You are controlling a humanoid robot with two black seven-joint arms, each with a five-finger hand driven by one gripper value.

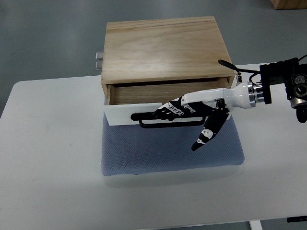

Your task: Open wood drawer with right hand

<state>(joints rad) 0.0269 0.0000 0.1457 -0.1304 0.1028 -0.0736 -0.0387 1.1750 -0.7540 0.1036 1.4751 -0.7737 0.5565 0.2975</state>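
One right hand [184, 112] hooks its fingers [168, 111] around the partly open wood drawer's [144, 103] black handle [163, 122].

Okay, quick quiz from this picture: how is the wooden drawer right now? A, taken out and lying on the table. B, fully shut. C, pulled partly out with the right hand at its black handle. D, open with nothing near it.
C: the drawer shows a gap behind its white front, and the right hand has its fingers on the black handle.
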